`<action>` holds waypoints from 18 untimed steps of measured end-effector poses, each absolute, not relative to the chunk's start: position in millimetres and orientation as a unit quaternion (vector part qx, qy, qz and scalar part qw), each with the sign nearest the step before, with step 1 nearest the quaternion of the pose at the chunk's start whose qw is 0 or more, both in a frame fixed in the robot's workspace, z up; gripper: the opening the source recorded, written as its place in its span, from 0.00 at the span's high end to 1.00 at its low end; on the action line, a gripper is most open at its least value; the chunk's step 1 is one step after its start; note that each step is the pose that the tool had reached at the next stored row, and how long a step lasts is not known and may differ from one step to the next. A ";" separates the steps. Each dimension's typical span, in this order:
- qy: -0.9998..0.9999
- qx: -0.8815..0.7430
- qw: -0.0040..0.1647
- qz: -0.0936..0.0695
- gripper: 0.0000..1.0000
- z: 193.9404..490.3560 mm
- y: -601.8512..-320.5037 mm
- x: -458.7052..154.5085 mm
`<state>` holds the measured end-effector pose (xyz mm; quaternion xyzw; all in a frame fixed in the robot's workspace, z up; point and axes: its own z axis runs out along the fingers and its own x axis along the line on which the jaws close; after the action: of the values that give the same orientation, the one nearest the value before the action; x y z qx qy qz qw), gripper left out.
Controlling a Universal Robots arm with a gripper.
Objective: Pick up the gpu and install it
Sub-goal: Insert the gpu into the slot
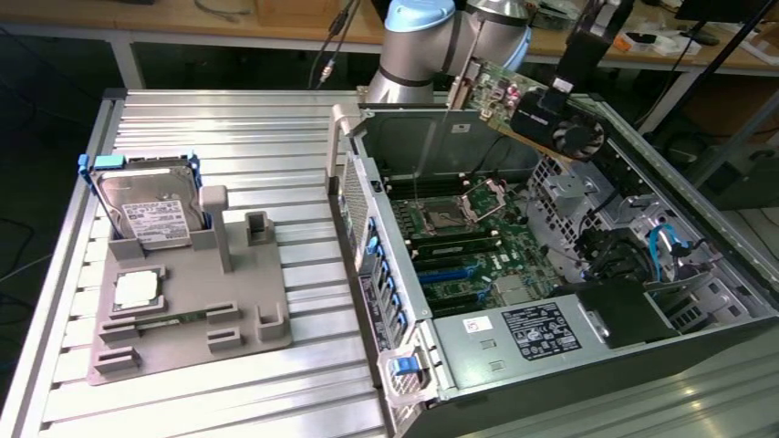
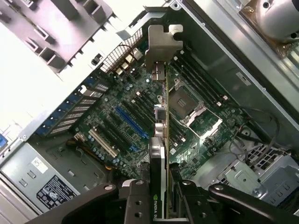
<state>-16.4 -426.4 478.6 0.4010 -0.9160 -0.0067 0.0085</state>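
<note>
The black gripper [image 1: 557, 89] was half shut, pinching the flat dark gpu card with the silver metal edge [image 1: 530, 109]. The card hung tilted over the open grey computer case [image 1: 420, 128]

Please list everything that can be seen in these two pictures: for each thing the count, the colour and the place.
gpu: one, dark with green board, held tilted above the open case.
computer case: one, grey, open, on the table at the exterior view's right.
motherboard: one, green, inside the case.
power supply: one, grey with black label, inside the case.
cable: one, blue, inside the case.
holder: one, grey, on the table at the exterior view's left.
hard drive: one, silver in blue frame, standing in the holder.
processor: one, silver, on the holder.
memory stick: one, green, beside the processor.
table: one, silver, slatted.
arm: one, silver and light blue, behind the case.
tool: one, black, shut on the gpu.
</note>
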 end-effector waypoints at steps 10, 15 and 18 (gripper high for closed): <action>-0.871 0.492 0.009 -0.006 0.73 476.1 -426.4 -16.4; -0.845 0.534 0.009 -0.005 0.73 472.8 -426.4 -16.4; -0.830 0.558 0.010 -0.005 0.73 469.7 -426.4 -16.4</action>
<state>-16.4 -426.4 469.7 0.5575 -0.8301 -0.0050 0.0096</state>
